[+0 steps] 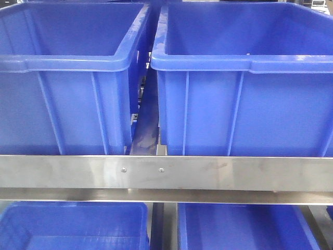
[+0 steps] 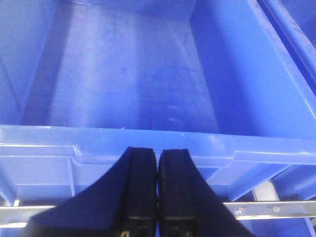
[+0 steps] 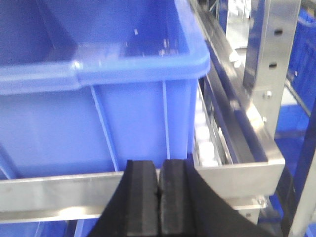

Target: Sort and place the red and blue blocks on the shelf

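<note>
A stainless steel shelf point(image 1: 218, 172) fills the front-facing view, its flat front rail running across the lower half of the frame with two small screws point(image 1: 124, 170) near its middle. Two large blue bins sit side by side on the tier above the rail: the left bin point(image 1: 62, 99) in the upper left of the frame, the right bin point(image 1: 244, 104) in the upper right, with a narrow gap between them. Two more blue bins point(image 1: 73, 226) show below the rail, along the bottom edge.

In the left wrist view, the left gripper point(image 2: 157, 170) sits at bottom centre, its black fingers pressed together with nothing between them, just in front of a bin's near rim; the bin's floor point(image 2: 133, 79) above it looks bare.

In the right wrist view, the right gripper point(image 3: 159, 180) is likewise closed tight and holds nothing, level with the steel rail below a bin's front wall point(image 3: 98, 123). White rollers point(image 3: 205, 143) run alongside that bin at right of centre, beside a steel upright point(image 3: 271, 54) in the upper right.

Neither the red nor the blue block can be seen in any view.
</note>
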Motion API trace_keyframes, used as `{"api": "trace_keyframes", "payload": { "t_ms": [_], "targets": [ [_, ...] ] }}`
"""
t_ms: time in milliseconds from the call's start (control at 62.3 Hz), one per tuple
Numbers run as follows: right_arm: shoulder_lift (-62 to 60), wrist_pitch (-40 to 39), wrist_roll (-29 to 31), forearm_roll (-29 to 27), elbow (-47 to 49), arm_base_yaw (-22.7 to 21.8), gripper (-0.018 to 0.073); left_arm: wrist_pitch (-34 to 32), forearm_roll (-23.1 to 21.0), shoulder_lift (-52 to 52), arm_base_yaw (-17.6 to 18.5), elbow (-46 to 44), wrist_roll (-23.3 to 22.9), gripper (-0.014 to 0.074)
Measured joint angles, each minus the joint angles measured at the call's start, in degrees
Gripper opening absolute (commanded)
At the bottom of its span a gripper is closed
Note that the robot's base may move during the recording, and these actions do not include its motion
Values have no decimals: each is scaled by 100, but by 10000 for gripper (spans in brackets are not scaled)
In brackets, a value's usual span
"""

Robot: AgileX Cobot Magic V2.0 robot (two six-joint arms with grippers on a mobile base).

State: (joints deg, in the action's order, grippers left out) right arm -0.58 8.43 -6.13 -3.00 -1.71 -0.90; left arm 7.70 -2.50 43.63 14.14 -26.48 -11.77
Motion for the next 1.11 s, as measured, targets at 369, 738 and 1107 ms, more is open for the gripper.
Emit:
{"api": "trace_keyframes", "payload": {
  "t_ms": [369, 738, 1107],
  "targets": [
    [0, 0, 0, 0, 0, -2, 57, 0, 0, 0, 0, 0, 0, 134],
    [0, 0, 0, 0, 0, -2, 57, 0, 0, 0, 0, 0, 0, 134],
    [0, 0, 0, 0, 0, -2, 57, 0, 0, 0, 0, 0, 0, 134]
  ]
}}
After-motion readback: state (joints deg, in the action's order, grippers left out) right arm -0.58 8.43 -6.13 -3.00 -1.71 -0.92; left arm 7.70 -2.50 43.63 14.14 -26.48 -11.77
